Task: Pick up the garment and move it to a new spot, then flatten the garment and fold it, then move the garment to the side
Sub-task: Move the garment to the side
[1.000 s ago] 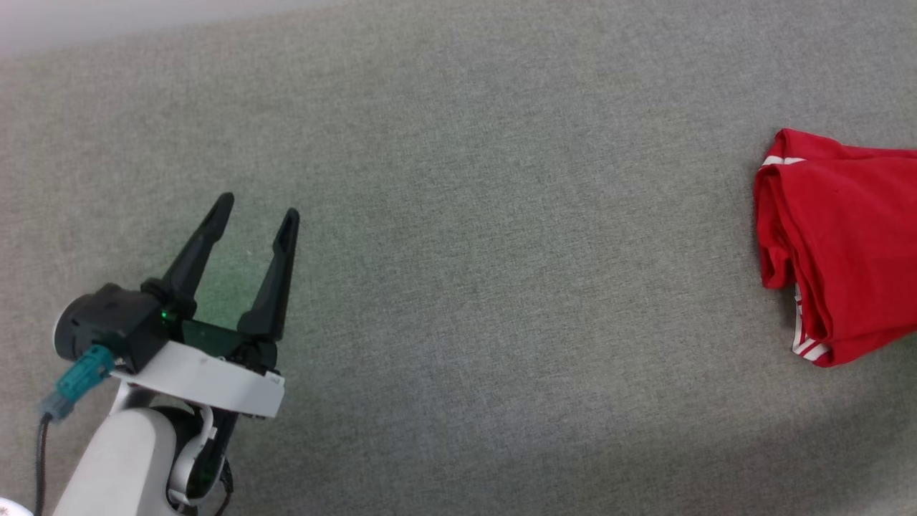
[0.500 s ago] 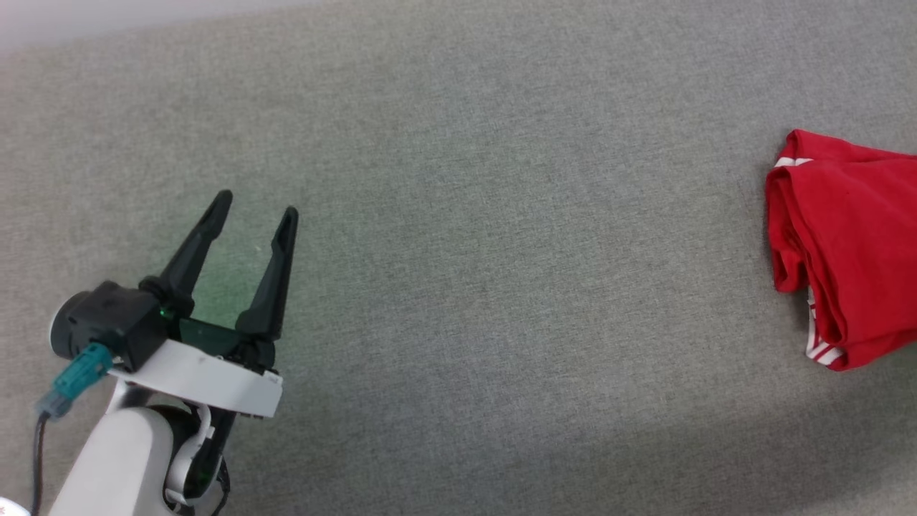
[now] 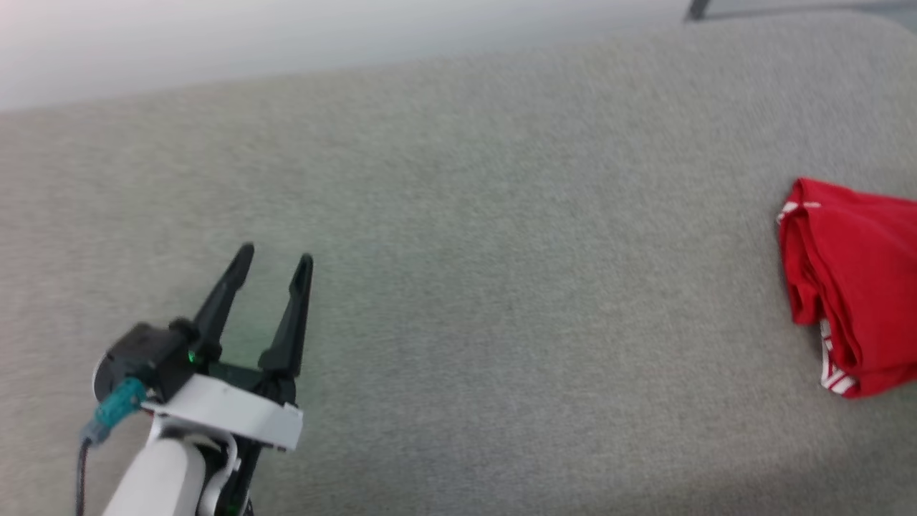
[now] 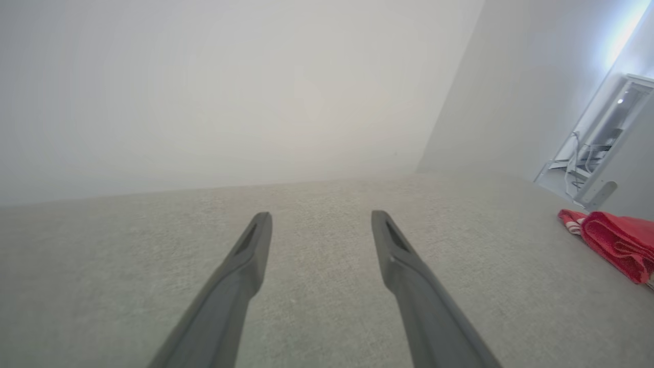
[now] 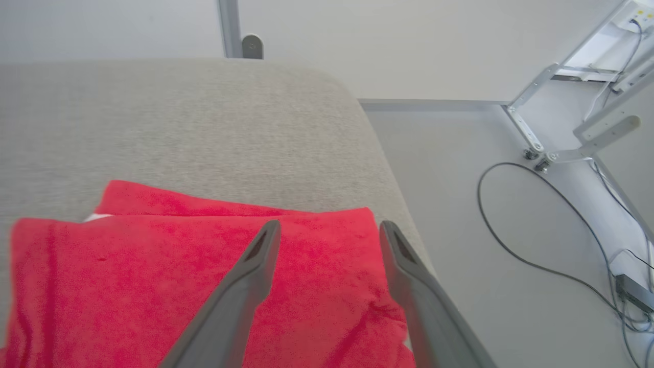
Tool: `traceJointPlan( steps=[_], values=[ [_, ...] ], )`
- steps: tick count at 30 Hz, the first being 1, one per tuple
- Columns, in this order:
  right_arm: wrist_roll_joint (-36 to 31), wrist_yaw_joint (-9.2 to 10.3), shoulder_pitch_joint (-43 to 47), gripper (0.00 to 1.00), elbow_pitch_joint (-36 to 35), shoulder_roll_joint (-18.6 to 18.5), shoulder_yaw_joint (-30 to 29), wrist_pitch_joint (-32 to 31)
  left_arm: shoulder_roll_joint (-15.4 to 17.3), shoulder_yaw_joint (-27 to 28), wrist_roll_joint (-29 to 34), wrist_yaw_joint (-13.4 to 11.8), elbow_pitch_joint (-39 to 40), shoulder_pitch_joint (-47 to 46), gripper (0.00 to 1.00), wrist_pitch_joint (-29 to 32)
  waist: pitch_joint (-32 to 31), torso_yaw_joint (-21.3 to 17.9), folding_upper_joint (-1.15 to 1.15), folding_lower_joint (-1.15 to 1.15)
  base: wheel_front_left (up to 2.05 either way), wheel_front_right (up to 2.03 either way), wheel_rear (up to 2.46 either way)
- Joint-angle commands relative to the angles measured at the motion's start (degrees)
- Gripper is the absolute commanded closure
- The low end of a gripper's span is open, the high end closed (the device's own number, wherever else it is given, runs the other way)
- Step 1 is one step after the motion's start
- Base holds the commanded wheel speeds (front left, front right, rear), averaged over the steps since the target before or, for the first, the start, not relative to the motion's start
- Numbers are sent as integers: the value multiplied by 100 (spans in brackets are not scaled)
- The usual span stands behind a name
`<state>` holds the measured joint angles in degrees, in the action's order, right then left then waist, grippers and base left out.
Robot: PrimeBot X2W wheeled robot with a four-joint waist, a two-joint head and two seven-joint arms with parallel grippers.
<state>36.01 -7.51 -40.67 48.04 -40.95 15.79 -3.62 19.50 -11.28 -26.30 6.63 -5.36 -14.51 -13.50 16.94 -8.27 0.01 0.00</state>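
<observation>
- Looking down through the head view, I see the left gripper [image 3: 276, 253] at the lower left above the grey surface [image 3: 501, 251]. Its two dark fingers are spread, with nothing between them. A green light [image 3: 191, 356] glows at their base, and a teal plug [image 3: 114, 408] sits at the wrist.
- Head view, right edge: the garment [image 3: 860, 287] lies on the surface as a folded red bundle, cut off by the picture's border. Striped red-and-white trim shows at its upper left corner and along its lower left edge. It is well apart from the left gripper. The whole view is slightly blurred.
- Left wrist view: the left gripper [image 4: 319, 220] stands wide open over bare grey surface [image 4: 317, 306], touching no cloth. The garment [image 4: 618, 243] lies far to the right as a low red fold with a strip of trim at its near end. A pale wall fills the background, and a white frame [image 4: 598, 148] stands beyond the garment.
- Right wrist view: the right gripper [image 5: 329, 225] is open, and I see no cloth pinched between its fingers. They point across the garment [image 5: 153, 266], which lies flat below them near the rounded corner of the grey surface [image 5: 179, 117]. I cannot tell whether the fingers touch the cloth.
- Right wrist view, background: a floor [image 5: 449, 168] lies beyond the surface's edge, with a black cable [image 5: 511, 245] looping across it. A white metal frame [image 5: 557, 82] stands at the upper right.
</observation>
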Motion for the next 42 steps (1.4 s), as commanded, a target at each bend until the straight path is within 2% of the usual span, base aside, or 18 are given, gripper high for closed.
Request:
traceJointPlan(
  steps=[1,6,15,22,27,33,42],
  values=[
    [88,5,174,0,-141,52,137,33,-13,3,-36,25,-88,116,0,-51,-442,404,-1,0,0,0,0],
    [173,5,568,0,-746,300,624,138,-54,132,-110,9,-358,400,0,-118,-826,750,-1,0,0,0,0],
    [170,6,1160,0,-1240,896,765,737,-47,332,-157,-24,-748,864,0,-159,-1413,1193,-1,0,0,0,0],
    [9,5,1816,0,-1486,1365,297,1526,-75,446,-180,-5,-941,1226,0,-165,-1831,1461,-1,0,0,0,0],
    [-279,5,2340,0,-1864,1624,4,1730,-106,540,-134,15,-916,1432,0,-160,-1948,1499,-1,0,0,0,0],
    [-633,5,3207,0,-2474,1891,-464,1673,-177,721,-140,30,-745,1697,0,-159,-2051,1486,-1,0,0,0,0],
    [-1134,5,4579,0,-3921,2407,-1656,1208,-207,1054,-116,-8,-225,2380,0,-160,-2163,1389,-1,0,0,0,0]
  ],
)
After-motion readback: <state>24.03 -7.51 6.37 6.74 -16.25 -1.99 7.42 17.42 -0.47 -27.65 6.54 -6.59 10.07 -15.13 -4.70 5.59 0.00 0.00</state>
